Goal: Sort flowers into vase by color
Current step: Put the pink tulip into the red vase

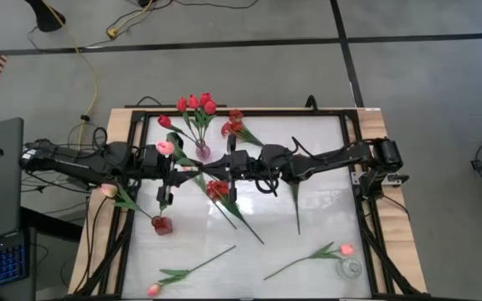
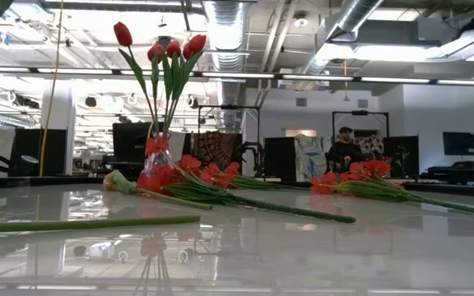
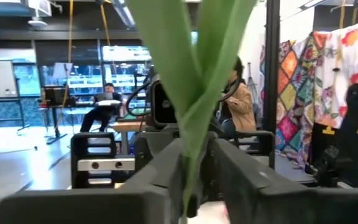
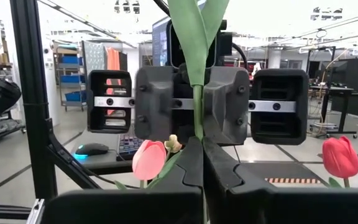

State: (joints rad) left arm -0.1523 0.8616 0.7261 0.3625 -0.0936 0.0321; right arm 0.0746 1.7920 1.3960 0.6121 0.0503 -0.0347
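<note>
Two grippers meet just off the table's centre, toward 10 o'clock on a dial read from overhead with 12 at the far edge. The left gripper [image 1: 188, 170] and right gripper [image 1: 213, 173] face each other, with the right clamped tight and the left closing on the stem of one pink tulip [image 1: 166, 147]. It is held off the table, its head over the left arm. From the right wrist, the left gripper [image 4: 197, 111] is closing on the stem just beyond the right gripper's [image 4: 201, 152] own closed fingers, with another tulip's pink head [image 4: 149, 159] low beside them. From the left wrist, broad green leaves rise between the left gripper's [image 3: 194, 163] fingers and block much of the room.

A glass vase [image 1: 201, 153] of red tulips [image 1: 196, 104] stands at 11, close to the held flower. One red spray [image 1: 217, 190] lies right under the grippers; another [image 1: 234, 125] lies at 12. A small red vase [image 1: 162, 225] sits at 8, a clear vase [image 1: 350, 269] at 4. The pink tulip at 9 stands in the small red vase; loose ones lie at 7 [image 1: 153, 289] and at 4 [image 1: 346, 248].

From table height, the vase's red tulips [image 2: 164, 51] stand above the sprays.
</note>
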